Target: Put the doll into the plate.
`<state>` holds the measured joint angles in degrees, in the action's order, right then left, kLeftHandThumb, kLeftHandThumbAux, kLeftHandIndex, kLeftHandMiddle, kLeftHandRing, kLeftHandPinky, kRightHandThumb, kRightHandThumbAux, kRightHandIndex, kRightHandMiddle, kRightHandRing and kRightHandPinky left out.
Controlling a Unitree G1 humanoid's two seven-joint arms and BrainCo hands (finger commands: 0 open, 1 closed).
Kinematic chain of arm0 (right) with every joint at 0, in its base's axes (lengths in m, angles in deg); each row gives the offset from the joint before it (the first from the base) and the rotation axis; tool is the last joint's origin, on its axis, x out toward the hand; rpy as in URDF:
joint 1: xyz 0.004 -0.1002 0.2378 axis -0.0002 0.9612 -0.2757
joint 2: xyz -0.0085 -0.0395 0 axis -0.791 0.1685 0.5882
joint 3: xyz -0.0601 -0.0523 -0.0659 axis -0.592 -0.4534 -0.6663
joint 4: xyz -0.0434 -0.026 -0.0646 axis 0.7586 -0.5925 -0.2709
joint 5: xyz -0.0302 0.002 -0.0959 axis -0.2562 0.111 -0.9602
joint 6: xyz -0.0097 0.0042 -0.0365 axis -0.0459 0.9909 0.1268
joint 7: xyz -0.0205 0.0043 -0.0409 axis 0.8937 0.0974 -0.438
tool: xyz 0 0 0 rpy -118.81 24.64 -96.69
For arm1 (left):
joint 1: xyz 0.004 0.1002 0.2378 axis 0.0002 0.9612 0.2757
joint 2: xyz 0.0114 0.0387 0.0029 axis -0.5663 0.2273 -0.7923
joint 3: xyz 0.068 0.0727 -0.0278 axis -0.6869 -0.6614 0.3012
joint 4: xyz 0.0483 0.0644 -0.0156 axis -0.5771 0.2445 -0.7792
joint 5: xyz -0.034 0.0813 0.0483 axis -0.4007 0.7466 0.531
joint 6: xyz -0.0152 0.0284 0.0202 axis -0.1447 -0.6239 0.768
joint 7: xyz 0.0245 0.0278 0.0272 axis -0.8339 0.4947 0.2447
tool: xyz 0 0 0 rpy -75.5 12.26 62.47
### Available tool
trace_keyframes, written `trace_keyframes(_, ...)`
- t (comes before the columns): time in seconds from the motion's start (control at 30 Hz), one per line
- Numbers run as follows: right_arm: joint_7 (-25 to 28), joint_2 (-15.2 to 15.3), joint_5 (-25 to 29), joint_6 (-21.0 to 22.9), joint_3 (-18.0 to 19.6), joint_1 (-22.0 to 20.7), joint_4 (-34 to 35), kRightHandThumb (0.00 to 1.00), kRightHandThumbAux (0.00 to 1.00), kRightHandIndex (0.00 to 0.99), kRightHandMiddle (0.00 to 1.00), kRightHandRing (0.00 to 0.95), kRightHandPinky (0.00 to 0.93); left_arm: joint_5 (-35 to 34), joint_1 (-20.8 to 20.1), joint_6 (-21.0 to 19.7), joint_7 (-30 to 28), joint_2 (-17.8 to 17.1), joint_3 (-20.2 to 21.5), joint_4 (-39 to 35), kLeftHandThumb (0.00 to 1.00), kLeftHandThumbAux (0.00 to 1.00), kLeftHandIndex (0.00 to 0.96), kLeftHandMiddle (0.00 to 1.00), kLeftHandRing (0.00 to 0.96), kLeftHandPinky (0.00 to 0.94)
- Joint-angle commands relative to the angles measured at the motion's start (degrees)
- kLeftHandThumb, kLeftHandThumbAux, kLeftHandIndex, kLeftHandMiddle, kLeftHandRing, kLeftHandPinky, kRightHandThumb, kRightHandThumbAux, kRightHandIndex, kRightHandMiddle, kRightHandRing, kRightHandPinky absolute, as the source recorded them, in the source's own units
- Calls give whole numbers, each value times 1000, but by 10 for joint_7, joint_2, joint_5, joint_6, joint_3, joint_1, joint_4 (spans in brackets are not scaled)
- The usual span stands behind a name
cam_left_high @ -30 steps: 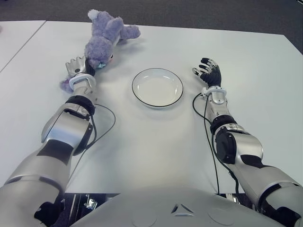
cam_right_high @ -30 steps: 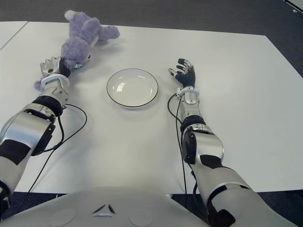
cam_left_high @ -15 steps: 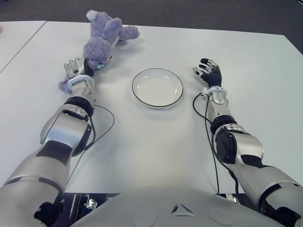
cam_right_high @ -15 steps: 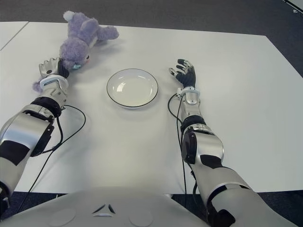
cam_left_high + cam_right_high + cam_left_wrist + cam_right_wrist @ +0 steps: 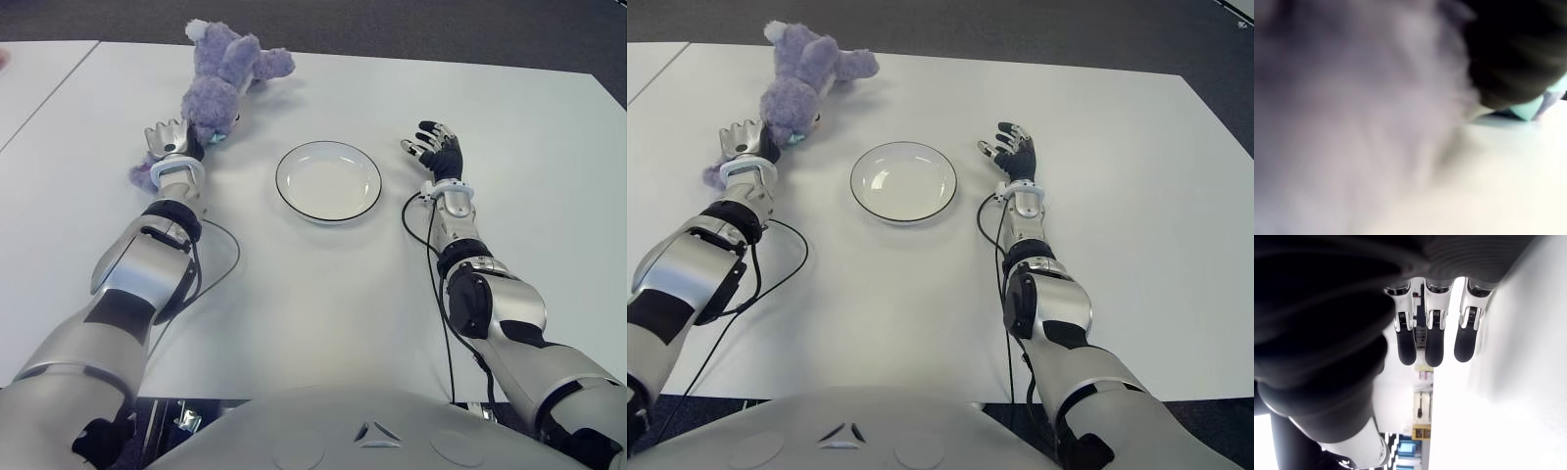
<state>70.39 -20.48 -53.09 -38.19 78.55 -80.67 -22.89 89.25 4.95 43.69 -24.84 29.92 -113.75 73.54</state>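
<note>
1. We are looking down past our own grey chest and both arms, which are reaching forward over the white worktop [image 5: 313, 294], with black cables trailing beside each forearm.
2. We are seeing the white plate [image 5: 328, 181] with its dark rim sitting between the two arms, and nothing is lying in it.
3. We are holding our right hand [image 5: 435, 149] just to the right of the plate, palm inward, with its fingers [image 5: 1434, 340] spread loosely and holding nothing.
4. We are keeping our left hand [image 5: 170, 140] left of the plate and a little farther out, pressed up against the purple plush doll [image 5: 217, 83]; its wrist view is filled with blurred purple fur, and its fingers are closed on the toy.
5. We are seeing the doll lying on the worktop, outside the plate, stretching away from the left hand toward the far edge, with one paw pointing right and a scrap of purple showing on the hand's near left side.
</note>
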Motion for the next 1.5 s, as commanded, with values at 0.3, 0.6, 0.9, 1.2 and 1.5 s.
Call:
trace_keyframes(0.3,-2,-40,4,54,1,118,-75,184,905,273,224,207,237,37,8,54,81,14,-61,-5,693,716,436,800,831,862)
trace_keyframes(0.6,-4,-42,2,54,-2,117,-75,158,910,273,214,199,242,57,-10,62,132,0,-95,-27,688,718,438,852,878,889)
trace_keyframes(0.9,-2,-42,2,57,-2,116,-75,132,918,277,213,195,236,57,-13,63,159,-12,-95,-66,687,719,438,859,885,888)
trace_keyframes(1.2,-2,-43,2,57,-2,116,-75,144,927,286,218,200,238,60,-21,55,189,-15,-97,-94,687,719,438,867,889,888)
trace_keyframes(1.5,-6,-41,-3,59,-8,116,-76,134,911,293,214,185,212,71,-26,52,218,-20,-98,-126,688,720,438,874,892,891)
